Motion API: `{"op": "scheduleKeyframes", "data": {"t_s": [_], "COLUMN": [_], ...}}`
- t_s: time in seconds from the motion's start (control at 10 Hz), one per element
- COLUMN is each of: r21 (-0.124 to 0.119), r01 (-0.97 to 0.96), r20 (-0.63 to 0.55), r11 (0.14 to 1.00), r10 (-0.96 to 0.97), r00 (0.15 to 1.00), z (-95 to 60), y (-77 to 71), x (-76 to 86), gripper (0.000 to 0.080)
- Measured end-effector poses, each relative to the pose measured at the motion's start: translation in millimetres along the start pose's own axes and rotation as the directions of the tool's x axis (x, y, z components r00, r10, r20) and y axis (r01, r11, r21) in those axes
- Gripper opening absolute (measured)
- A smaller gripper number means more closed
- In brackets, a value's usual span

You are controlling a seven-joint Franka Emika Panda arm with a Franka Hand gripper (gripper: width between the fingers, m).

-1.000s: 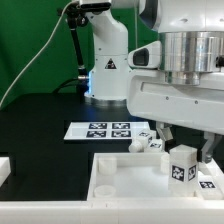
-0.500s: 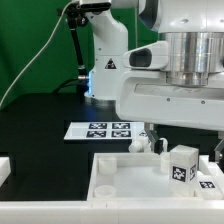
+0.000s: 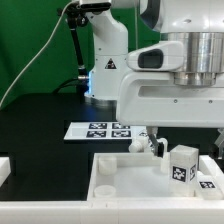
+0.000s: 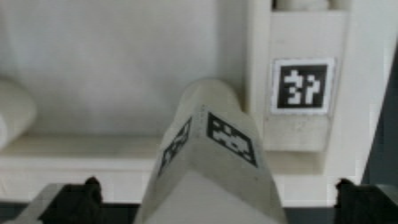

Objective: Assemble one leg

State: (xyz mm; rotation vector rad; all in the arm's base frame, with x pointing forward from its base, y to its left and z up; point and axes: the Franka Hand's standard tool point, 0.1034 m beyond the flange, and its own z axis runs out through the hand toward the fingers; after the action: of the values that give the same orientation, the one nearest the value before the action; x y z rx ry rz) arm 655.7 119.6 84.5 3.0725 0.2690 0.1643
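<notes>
The black table (image 3: 40, 120) sits before a green wall. The leg (image 3: 181, 163) shows square black-and-white tags, no readable words. The end effector (image 4: 210, 190) is wide open, holding nothing.

A small white blocky leg (image 3: 181, 164) stands upright near the exterior view's right, seemingly resting on the white tabletop piece, a black-and-white square tag on its near face; close up (image 4: 217, 160) two tagged faces show.
</notes>
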Motion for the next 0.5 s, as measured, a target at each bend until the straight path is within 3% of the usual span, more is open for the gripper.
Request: {"op": "scheduleKeyframes", "data": {"t_s": [0.3, 0.5], "r21": [-0.014, -0.018], "r01": [0.343, 0.439], "r20": [0.020, 0.024], "r11": [0.939, 0.898], "r10": [-0.343, -0.438], "r00": [0.939, 0.899], "z": [1.5, 1.8], "y": [-2.1, 1.6], "x": [-2.6, -2.7], "gripper": [0.0648, 0.0648]}}
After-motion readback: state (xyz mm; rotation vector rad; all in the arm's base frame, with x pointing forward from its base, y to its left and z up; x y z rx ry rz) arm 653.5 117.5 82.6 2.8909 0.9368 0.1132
